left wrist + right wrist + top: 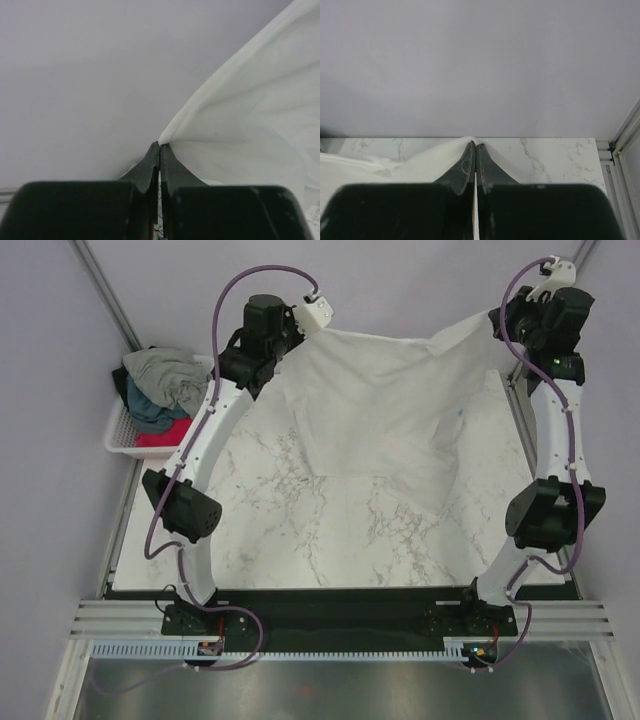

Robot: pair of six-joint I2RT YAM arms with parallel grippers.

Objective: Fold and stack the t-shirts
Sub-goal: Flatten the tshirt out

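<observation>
A plain white t-shirt (385, 405) hangs stretched between my two grippers above the far half of the marble table. My left gripper (296, 338) is shut on its left corner; in the left wrist view (160, 144) the cloth (250, 110) spreads right from the closed tips. My right gripper (503, 322) is shut on the right corner; in the right wrist view (475, 145) the white cloth (395, 165) drapes left. Grey-green (170, 372), dark teal (150, 410) and red-pink (165, 435) shirts lie piled in the basket at the left.
A white lattice basket (125, 435) sits over the table's left edge. The marble table (330, 530) extends toward the arm bases. Metal frame rails (110, 300) run along the left and right sides.
</observation>
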